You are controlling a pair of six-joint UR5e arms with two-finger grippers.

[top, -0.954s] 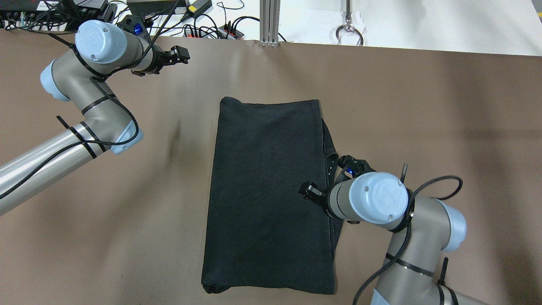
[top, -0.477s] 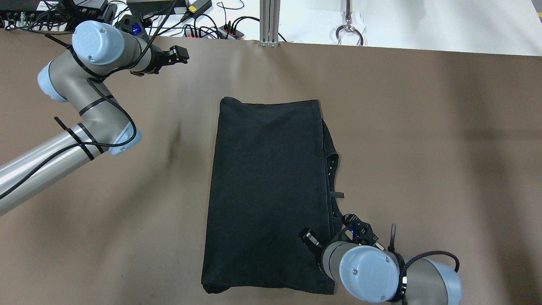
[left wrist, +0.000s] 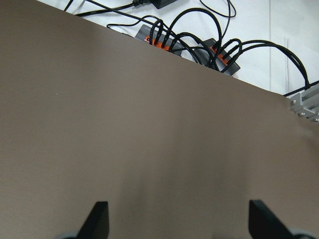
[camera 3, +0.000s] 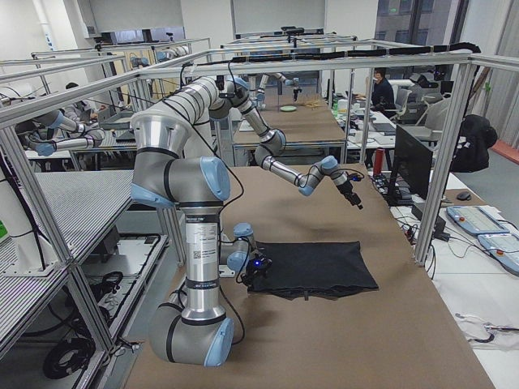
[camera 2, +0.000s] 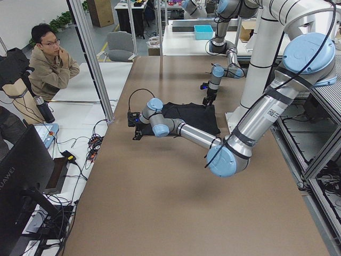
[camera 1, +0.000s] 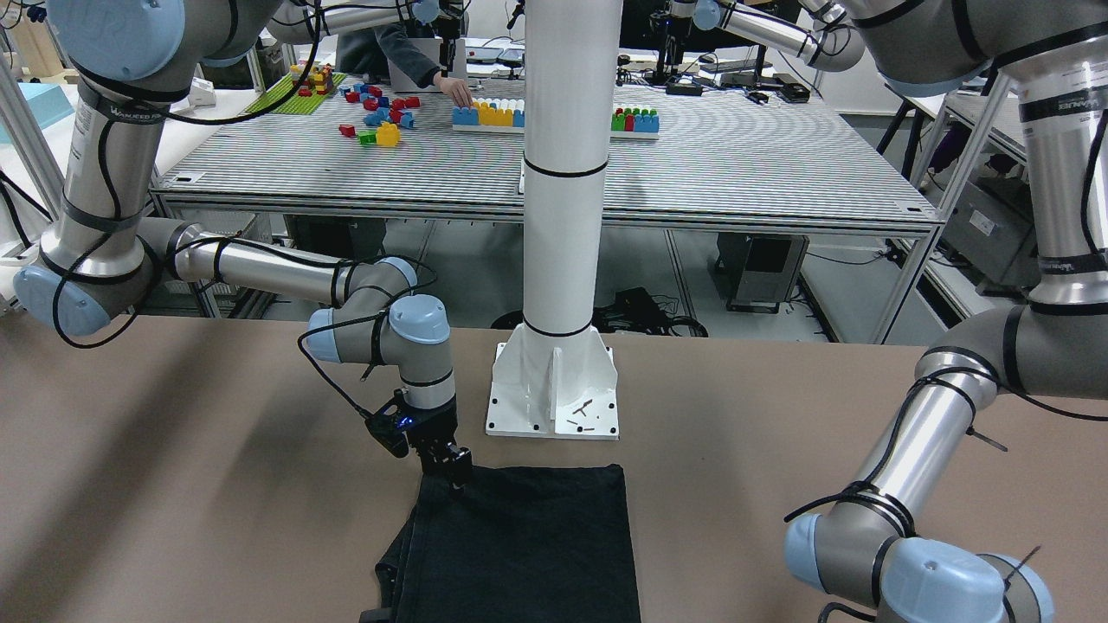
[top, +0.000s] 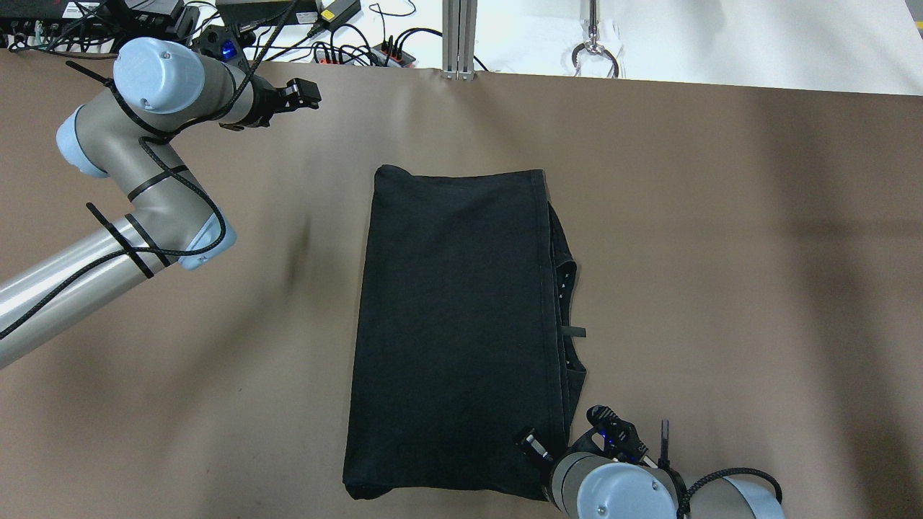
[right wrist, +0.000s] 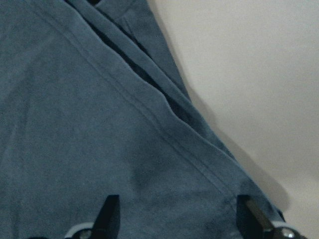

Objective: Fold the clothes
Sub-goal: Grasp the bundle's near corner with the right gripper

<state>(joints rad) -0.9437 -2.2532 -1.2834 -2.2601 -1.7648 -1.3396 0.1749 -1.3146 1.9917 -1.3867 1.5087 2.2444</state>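
The clothes (top: 454, 331) are one black garment lying flat and folded in the middle of the brown table, with a hemmed edge and loose layers showing along its right side (top: 566, 288). My right gripper (top: 530, 443) hangs open just over the garment's near right corner; in the right wrist view the dark cloth (right wrist: 99, 124) fills most of the frame and the two fingers (right wrist: 110, 214) stand wide apart with nothing between them. From the front, this gripper (camera 1: 454, 472) is at the garment's far left corner. My left gripper (top: 306, 92) is open over bare table at the far left, well away from the garment.
A white pole on a base plate (camera 1: 554, 398) stands just behind the garment's near edge. Power strips and cables (top: 360, 50) lie past the table's far edge, beside an aluminium post (top: 458, 36). A person (camera 2: 50, 64) sits beyond the table's far side.
My right gripper has travelled along the garment's right edge from its middle down to the near right corner. The left arm shifted only slightly. The garment has not moved.
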